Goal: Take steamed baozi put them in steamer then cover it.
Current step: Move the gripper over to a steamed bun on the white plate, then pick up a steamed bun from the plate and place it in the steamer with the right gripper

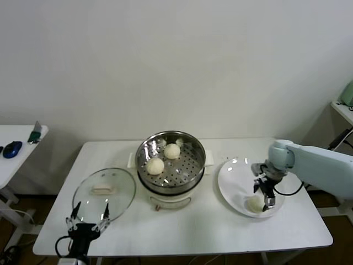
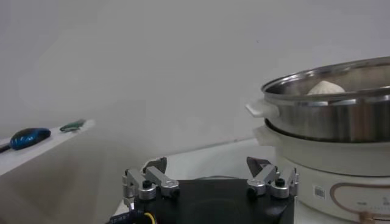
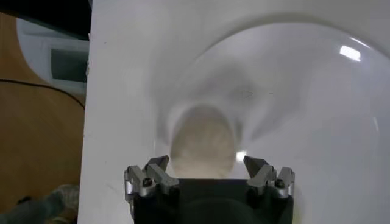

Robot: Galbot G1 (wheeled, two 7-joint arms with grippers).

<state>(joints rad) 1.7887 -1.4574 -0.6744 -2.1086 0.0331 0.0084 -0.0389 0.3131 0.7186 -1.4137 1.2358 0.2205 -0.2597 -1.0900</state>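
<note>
The steel steamer (image 1: pixel 190 165) stands mid-table on its white base, with two baozi (image 1: pixel 155 165) (image 1: pixel 172 150) on the perforated tray. One more baozi (image 1: pixel 254 204) lies on the white plate (image 1: pixel 234 176) to the right. My right gripper (image 1: pixel 263 194) is open just above it. In the right wrist view the baozi (image 3: pixel 203 141) lies between and just ahead of the gripper (image 3: pixel 206 163). The glass cover (image 1: pixel 105 190) lies flat on the table left of the steamer. My left gripper (image 1: pixel 88 218) is open and empty at the cover's near edge. The left wrist view shows that gripper (image 2: pixel 210 165) and the steamer (image 2: pixel 329 115).
A side table at the far left holds a blue mouse (image 1: pixel 12 149) and a green object (image 1: pixel 36 133). A shelf edge (image 1: pixel 343 107) shows at the far right. The steamer's handles point to the left and right.
</note>
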